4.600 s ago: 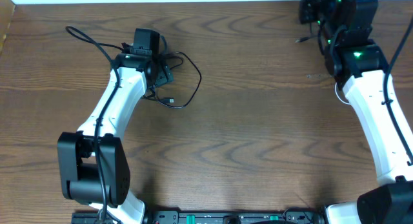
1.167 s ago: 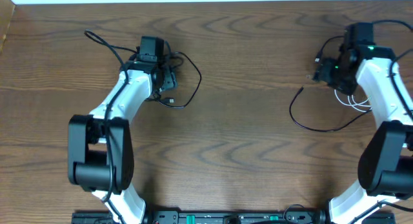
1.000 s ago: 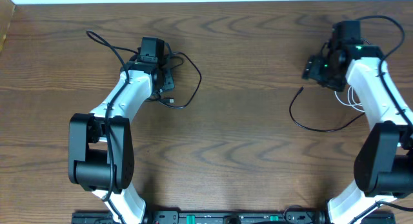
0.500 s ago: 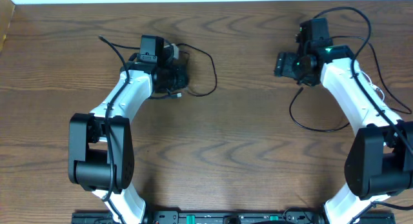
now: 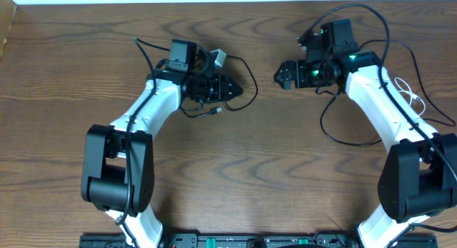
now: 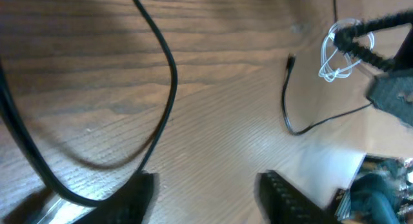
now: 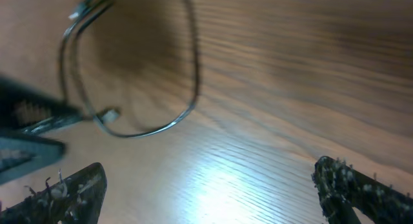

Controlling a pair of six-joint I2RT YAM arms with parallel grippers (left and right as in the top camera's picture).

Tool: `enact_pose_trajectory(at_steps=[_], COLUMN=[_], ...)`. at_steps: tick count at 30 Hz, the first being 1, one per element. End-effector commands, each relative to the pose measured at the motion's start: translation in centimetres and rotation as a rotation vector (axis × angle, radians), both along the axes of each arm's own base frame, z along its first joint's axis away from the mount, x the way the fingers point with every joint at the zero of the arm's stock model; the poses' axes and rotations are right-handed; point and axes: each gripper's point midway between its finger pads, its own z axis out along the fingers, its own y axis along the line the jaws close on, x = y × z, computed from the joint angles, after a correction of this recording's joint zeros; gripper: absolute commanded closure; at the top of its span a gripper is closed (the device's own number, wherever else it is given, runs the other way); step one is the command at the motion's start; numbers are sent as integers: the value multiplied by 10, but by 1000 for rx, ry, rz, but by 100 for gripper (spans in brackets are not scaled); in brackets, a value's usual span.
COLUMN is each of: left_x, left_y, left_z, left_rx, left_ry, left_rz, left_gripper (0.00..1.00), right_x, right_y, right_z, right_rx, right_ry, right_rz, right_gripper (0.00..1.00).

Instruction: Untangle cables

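Black cable (image 6: pixel 175 75): on the left half of the tabletop (image 5: pixel 235 176), looping around the front of the left end effector (image 6: pixel 205 179). Its plug end (image 7: pixel 111 114) rests on the wood just beside that end effector.
Second black cord (image 6: pixel 283 101): an open curve on the right half. Whether it joins the left loop cannot be told.
White cable (image 6: pixel 337 55): a small coil at the far right, apart from the black curve.
Left end effector: fingers spread and gripping nothing; the black cable passes close beside one finger.
Right end effector (image 7: pixel 208 167): fingers spread wide with bare wood between them, facing the left one across a gap.
In the way: the left arm (image 5: pixel 150 105) lies over part of the black loop. The right arm (image 5: pixel 385 105) crosses between the black curve and the white coil.
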Motion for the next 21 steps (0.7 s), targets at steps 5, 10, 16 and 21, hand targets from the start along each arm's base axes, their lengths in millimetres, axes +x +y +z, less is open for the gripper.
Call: enact_pose_trajectory(at_steps=[5, 10, 16, 21], left_x=[10, 18, 29, 29], left_y=[30, 57, 99, 143], left_z=[-15, -16, -24, -39], left_rx=[139, 142, 211, 352], left_ry=[-6, 9, 22, 101], left_rz=[84, 147, 258, 435], left_gripper=[24, 20, 19, 19], right_x=[-6, -6, -18, -24], right_y=[20, 33, 75, 116], right_z=[5, 7, -5, -27], right_rx=[54, 56, 43, 51], right_ry=[-38, -72, -103, -123], right_rz=[120, 164, 291, 378], right_gripper=[2, 12, 16, 16])
